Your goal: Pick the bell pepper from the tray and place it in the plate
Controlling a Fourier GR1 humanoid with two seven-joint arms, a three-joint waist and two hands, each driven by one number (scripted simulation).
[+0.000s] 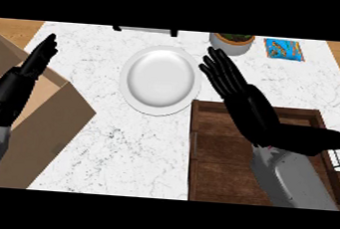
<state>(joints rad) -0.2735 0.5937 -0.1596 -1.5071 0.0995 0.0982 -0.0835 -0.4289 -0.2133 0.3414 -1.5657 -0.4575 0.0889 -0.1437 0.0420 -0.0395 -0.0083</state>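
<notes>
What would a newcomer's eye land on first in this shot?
The bare white plate in the middle of the marble counter stands out first. Next, the black right hand, held open and flat, stretches from over the dark wooden tray at lower right towards the plate's right edge. The left hand rests open at the left edge; no bell pepper shows.

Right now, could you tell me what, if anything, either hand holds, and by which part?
Nothing is held. The right hand is open, fingers straight, over the wooden tray; the left hand rests open at the left edge.
</notes>
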